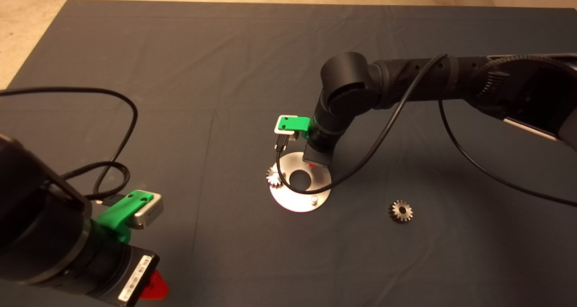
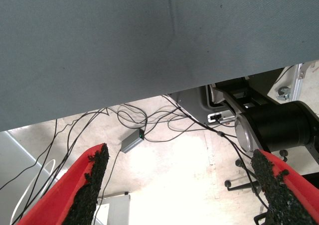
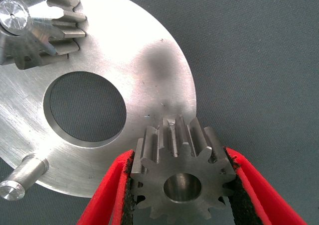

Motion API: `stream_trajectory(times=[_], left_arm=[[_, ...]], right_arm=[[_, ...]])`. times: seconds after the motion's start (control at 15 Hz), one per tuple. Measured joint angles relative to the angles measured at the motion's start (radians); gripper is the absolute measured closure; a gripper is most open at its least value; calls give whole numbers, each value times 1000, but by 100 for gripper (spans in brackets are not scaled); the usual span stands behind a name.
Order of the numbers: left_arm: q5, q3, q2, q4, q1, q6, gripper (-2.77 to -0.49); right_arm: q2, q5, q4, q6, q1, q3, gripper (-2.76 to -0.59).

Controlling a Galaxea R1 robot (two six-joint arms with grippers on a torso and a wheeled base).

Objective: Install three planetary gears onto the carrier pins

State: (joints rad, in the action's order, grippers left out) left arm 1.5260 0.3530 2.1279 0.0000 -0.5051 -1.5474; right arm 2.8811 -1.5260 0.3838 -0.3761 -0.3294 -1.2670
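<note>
The right gripper (image 3: 182,185) squeezes a small gear (image 3: 182,177) over the shiny disc (image 3: 149,60). One gear (image 3: 37,28) sits on a pin. The left gripper (image 2: 182,185) waits, fingers apart.

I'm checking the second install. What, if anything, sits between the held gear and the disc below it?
Nothing visible does. The right gripper holds the gear over the disc edge. One gear is already on a pin, another pin stands bare, and the pin beneath the held gear is hidden.
</note>
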Motion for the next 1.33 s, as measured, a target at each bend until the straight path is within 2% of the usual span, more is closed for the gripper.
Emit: stream_trajectory(times=[0.87, 1.07, 1.33], left_arm=[[0, 0, 0, 0, 0, 0, -204], [0, 0, 0, 0, 0, 0, -204], [0, 0, 0, 0, 0, 0, -204]], right_arm=[[-8, 7, -5, 0, 0, 2, -107], [-9, 3, -18, 0, 6, 2, -107], [-9, 0, -18, 0, 11, 4, -107]])
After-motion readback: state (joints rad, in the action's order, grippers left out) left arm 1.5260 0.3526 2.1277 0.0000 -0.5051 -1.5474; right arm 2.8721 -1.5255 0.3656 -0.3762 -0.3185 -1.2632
